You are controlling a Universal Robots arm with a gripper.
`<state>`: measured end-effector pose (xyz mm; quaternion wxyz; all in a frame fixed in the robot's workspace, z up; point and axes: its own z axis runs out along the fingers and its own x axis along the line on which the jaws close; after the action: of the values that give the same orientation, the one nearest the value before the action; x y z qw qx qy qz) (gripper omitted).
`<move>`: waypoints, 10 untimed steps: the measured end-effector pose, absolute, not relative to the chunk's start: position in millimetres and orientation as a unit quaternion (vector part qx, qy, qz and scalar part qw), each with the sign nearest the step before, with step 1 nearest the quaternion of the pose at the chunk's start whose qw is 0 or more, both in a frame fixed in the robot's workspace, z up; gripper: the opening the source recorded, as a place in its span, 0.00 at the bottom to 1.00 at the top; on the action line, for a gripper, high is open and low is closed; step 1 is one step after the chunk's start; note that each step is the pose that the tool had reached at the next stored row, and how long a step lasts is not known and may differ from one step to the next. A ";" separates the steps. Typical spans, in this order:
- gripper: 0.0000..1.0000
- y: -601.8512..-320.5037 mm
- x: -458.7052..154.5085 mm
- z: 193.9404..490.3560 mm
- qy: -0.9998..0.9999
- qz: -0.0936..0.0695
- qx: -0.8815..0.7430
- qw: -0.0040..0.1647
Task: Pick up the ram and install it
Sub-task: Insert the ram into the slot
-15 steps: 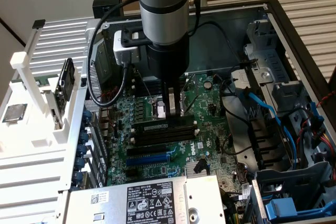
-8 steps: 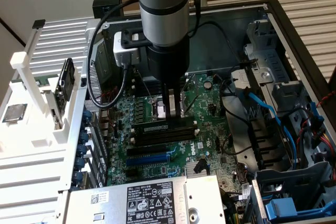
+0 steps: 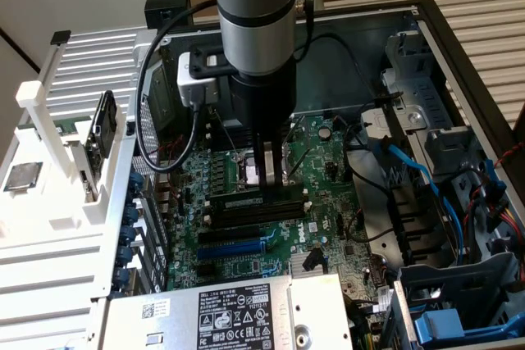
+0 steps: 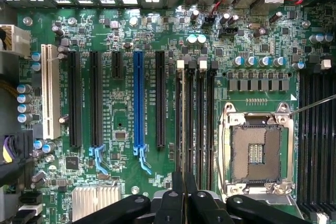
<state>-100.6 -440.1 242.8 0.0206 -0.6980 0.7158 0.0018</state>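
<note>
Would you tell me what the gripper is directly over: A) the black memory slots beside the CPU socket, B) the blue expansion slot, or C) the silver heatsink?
A: in the wrist view the gripper sits over the memory slots, next to the CPU socket.

Reaches straight down from above, arm [image 3: 254,6] upright, wrist in line with it. Points gripper [image 3: 267,179] [image 4: 184,200] downward, black fingers [image 4: 175,203] side by side. Pinches nearly together on ram [image 3: 238,201], narrow slit between, outer links splayed wide to either side.
</note>
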 end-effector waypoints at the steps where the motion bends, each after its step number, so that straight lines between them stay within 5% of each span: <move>1: 0.12 -440.1 -100.6 242.3 0.716 0.002 -0.698 0.020; 10: 0.12 -439.4 -100.6 240.2 0.712 0.000 -0.701 0.019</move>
<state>-100.6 -439.4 240.2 0.0191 -0.7015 0.7124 0.0003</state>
